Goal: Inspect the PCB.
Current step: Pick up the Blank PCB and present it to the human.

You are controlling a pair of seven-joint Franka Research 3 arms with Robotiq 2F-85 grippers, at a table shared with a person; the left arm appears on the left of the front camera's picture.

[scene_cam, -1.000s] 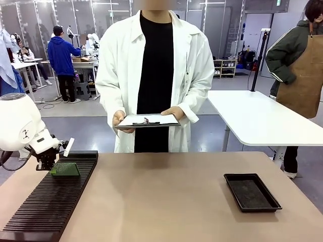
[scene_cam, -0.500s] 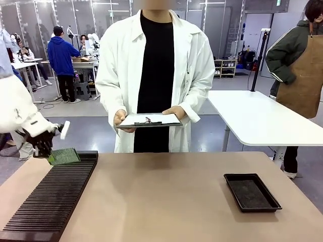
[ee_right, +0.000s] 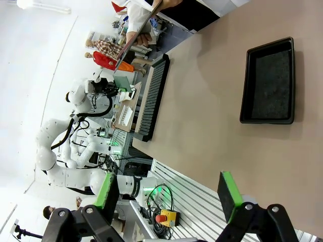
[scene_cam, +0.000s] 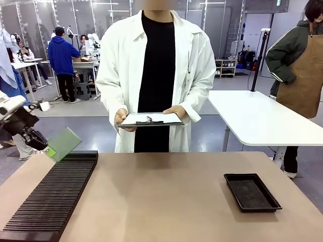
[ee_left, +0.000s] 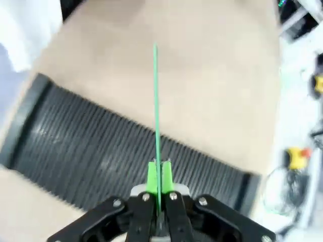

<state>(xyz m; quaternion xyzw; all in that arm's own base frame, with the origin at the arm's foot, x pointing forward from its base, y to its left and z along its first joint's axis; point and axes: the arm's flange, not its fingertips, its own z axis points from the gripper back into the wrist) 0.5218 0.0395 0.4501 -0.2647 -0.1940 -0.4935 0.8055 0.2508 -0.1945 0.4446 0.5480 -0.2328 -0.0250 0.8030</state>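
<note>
Left gripper is clenched on the PCB, green pads pinching its lower corner, and the board is up in the air over the far left corner of the worktop, just above the far end of the slotted black rack. What a change from a second ago: the board then lay low and nearly flat over that rack end, and now it is lifted clear and tipped up steeply, pale face on show. The arm has pulled back to the left too.

From the left wrist, the gripper has the board dead edge-on, a thin green line between the pads, with the rack blurred beneath it. Most of the left arm is cut off by the picture's left edge, and the pinched corner is hidden by the pads. Print on the board is too fine to read.

Right gripper hangs released, fingers wide apart, well off the near edge.

Out on the tan worktop, the rack runs along the left edge and a black tray sits near the right edge. At the far edge a person in a white coat holds a clipboard in both hands. Behind: a bright workshop, white tables, other people.
</note>
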